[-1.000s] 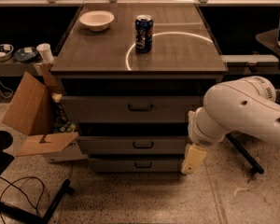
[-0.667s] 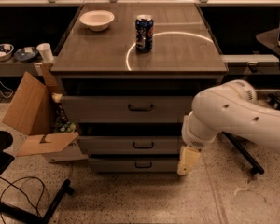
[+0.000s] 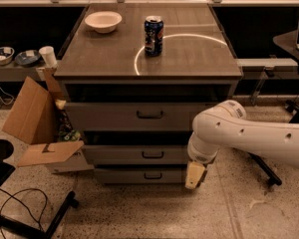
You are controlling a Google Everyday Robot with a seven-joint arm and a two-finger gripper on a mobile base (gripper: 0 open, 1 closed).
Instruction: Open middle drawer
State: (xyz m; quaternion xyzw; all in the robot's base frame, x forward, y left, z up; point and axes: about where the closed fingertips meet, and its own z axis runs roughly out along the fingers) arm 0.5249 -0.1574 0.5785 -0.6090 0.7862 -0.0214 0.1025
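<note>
The grey cabinet (image 3: 89, 71) has three drawers stacked at its front. The middle drawer (image 3: 119, 155) is a flat grey front with a small dark centre handle (image 3: 153, 155), between the taller top drawer (image 3: 104, 116) and the narrow bottom drawer (image 3: 124, 175). My white arm (image 3: 249, 136) reaches in from the right. The gripper (image 3: 195, 175) hangs down from the wrist at the right end of the lower drawers, to the right of the middle drawer's handle and a little below it. It holds nothing that I can see.
A blue can (image 3: 153, 35) and a white bowl (image 3: 103, 21) stand on the cabinet top. An open cardboard box (image 3: 37, 118) sits on the floor at the left, next to the drawers. A dark chair base (image 3: 20, 218) is at bottom left and another chair base (image 3: 274, 176) at right.
My arm has swung left, bringing the gripper closer to the right end of the lower drawers. The drawers have not moved.
</note>
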